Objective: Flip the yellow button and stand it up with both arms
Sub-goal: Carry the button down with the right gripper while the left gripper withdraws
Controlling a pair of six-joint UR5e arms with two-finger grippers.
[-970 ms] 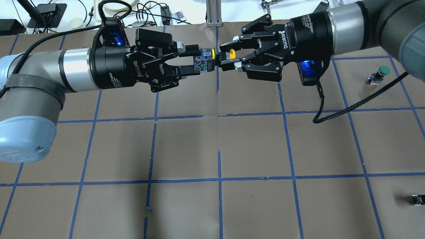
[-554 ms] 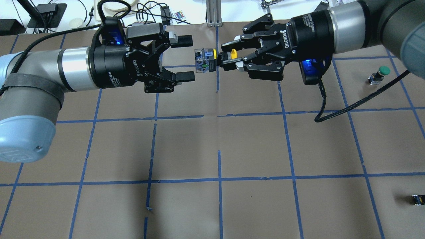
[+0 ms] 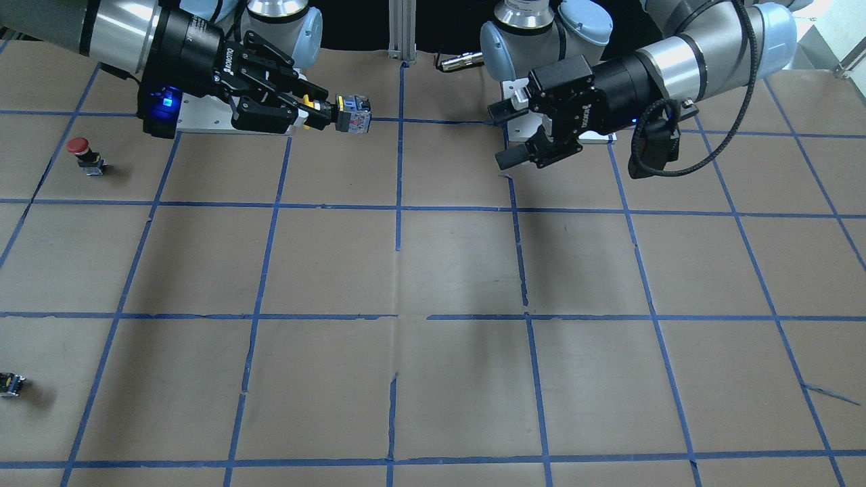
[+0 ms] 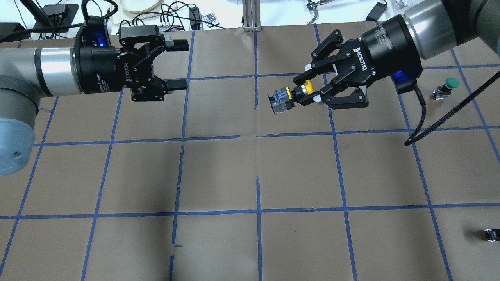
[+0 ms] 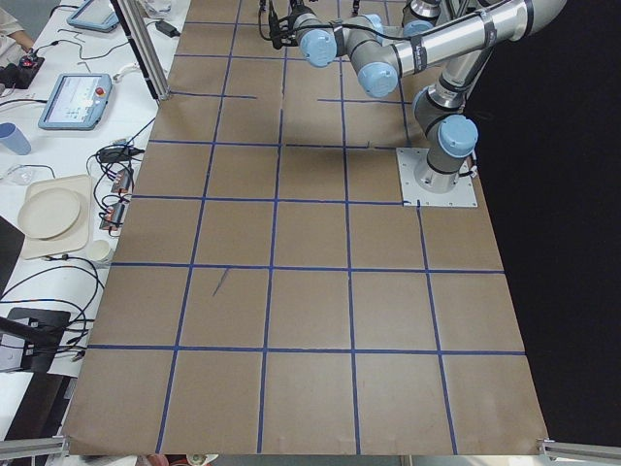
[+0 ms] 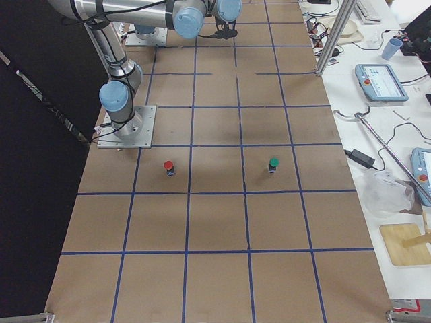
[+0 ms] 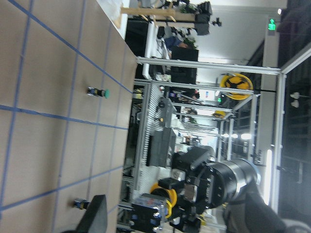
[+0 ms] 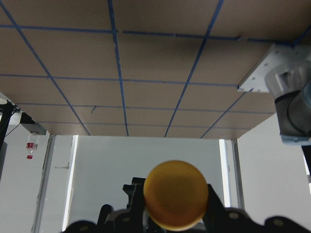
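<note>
Both black grippers have ROBOTIQ printed in white on them. The left gripper [image 4: 180, 64] is spread wide and empty, and it has backed well away since a moment ago. The right gripper [image 4: 302, 95] is clamped on the yellow button [image 4: 284, 98] near its cap, up off the table. The base points left and is now tilted slightly down.

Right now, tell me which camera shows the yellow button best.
Overhead exterior: the yellow button shows cap, body and base block, sideways in the right gripper. Front-facing shows the same, smaller. Right wrist shows only the cap; left wrist catches it low in frame. Side views barely resolve it.
</note>
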